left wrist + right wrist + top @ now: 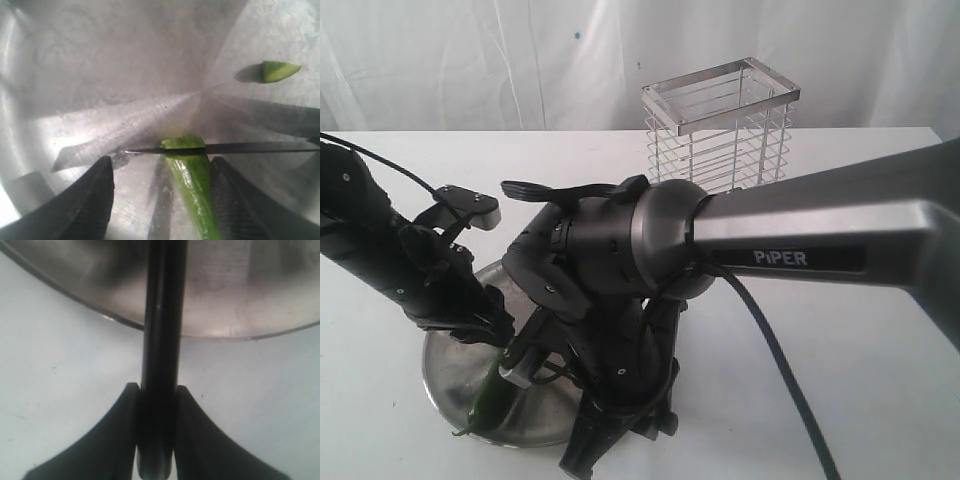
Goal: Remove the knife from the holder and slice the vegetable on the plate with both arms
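Observation:
In the left wrist view the green vegetable (pixel 192 190) lies on the steel plate (pixel 100 75) between my left gripper's (pixel 161 167) open fingers, against one finger and clear of the other. The knife's dark blade (pixel 250 148) lies across the vegetable's end, just beyond the fingertips. A cut green piece (pixel 280 71) rests farther off on the plate. My right gripper (pixel 156 390) is shut on the knife's black handle (pixel 160 330), just off the plate's rim (pixel 240 332). In the exterior view the vegetable (pixel 485 405) (pixel 505 372) shows under my left gripper.
The wire holder (pixel 720 130) stands empty at the back of the white table (pixel 840 380). My right arm's grey link (pixel 820 235) crosses the foreground and the black wrist and gripper hide much of the plate (pixel 445 385). A black cable (pixel 780 370) hangs from it.

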### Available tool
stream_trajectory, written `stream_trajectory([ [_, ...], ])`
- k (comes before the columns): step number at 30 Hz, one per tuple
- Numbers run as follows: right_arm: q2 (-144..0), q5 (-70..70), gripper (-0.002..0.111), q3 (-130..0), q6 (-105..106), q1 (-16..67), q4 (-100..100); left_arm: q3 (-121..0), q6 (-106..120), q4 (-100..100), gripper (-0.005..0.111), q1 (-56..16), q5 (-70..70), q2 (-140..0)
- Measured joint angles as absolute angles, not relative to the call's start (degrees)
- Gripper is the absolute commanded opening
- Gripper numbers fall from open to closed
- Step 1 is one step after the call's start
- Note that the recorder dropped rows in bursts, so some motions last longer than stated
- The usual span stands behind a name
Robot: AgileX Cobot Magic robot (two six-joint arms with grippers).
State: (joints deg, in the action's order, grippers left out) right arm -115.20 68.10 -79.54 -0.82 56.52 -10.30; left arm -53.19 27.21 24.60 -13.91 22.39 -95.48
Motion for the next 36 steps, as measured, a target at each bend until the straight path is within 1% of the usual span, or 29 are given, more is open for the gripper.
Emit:
stream_trajectory([
  [15, -115.2, 69.4, 0.0, -79.5, -0.5, 56.5, -12.1, -50.2, 27.2, 24.6, 0.06, -13.9, 23.3, -95.6],
  [36, -115.2, 69.5, 0.0, -79.5, 0.6, 56.5, -12.6, -50.1, 27.1, 27.7, 0.06, -14.0, 23.3, -95.6],
])
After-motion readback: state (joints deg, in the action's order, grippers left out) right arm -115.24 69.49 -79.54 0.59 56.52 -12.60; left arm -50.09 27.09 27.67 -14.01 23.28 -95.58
